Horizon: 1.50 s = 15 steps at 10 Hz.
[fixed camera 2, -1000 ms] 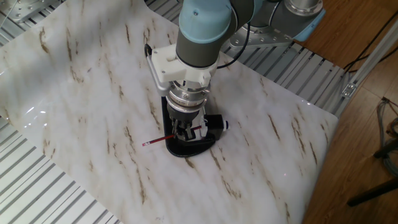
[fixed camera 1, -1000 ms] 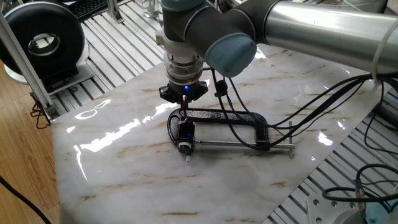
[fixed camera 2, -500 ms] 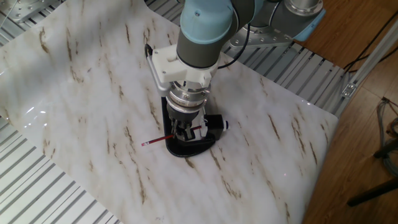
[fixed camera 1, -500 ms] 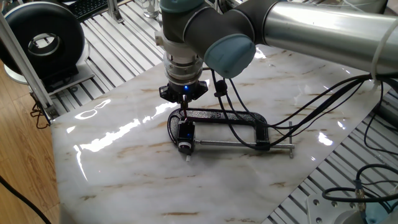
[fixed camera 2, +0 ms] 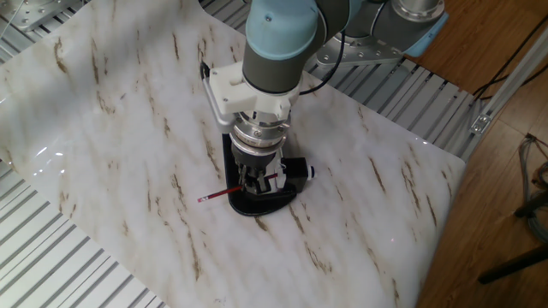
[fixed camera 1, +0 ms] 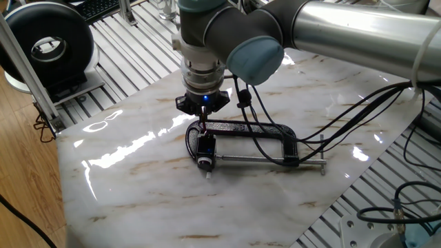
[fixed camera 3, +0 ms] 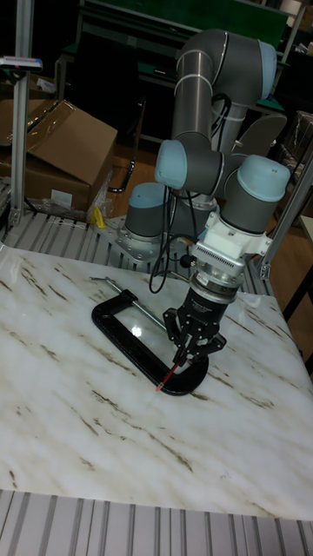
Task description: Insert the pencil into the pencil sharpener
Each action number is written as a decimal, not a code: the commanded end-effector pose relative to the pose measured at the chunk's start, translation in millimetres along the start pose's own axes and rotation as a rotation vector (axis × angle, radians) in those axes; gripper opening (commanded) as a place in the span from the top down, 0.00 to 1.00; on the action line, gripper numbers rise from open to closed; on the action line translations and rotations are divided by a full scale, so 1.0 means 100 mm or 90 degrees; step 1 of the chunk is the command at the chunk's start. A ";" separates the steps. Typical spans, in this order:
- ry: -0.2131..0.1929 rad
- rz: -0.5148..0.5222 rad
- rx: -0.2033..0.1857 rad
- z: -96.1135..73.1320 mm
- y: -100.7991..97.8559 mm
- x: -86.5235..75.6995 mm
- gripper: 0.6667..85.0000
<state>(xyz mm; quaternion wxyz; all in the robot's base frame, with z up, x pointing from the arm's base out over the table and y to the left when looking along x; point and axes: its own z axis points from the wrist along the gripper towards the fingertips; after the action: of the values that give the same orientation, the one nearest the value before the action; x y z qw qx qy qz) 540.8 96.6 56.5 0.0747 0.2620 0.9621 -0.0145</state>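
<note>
While the UR5 arm leans over the marble desk (fixed camera 1: 138, 179), its tool (fixed camera 1: 203, 125) hangs just above the pencil sharpener (fixed camera 1: 204, 147), which sits in the mouth of the black clamp (fixed camera 1: 251, 131), beside the clamp's steel screw rod (fixed camera 1: 269, 160)

From the other fixed view, the tool (fixed camera 2: 257, 181) is clenched on the pencil (fixed camera 2: 217, 194), whose free end juts left over the desk (fixed camera 2: 111, 128) while the sharpener (fixed camera 2: 295, 168) lies just right of the fingers

From the tall fixed view, the pencil (fixed camera 3: 168, 375) slants down from the tool (fixed camera 3: 189, 347), tip just over the clamp's (fixed camera 3: 130, 337) curved end; the sharpener is hidden
</note>
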 end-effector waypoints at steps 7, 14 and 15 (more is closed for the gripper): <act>-0.001 0.007 -0.026 -0.02 -0.10 0.05 1.00; 0.005 0.007 -0.017 -0.06 -0.09 0.19 1.00; 0.005 0.007 -0.017 -0.06 -0.08 0.20 1.00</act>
<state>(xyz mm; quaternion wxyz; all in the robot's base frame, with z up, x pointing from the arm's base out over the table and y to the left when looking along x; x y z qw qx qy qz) 521.6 95.4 58.0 0.0769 0.2625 0.9618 -0.0056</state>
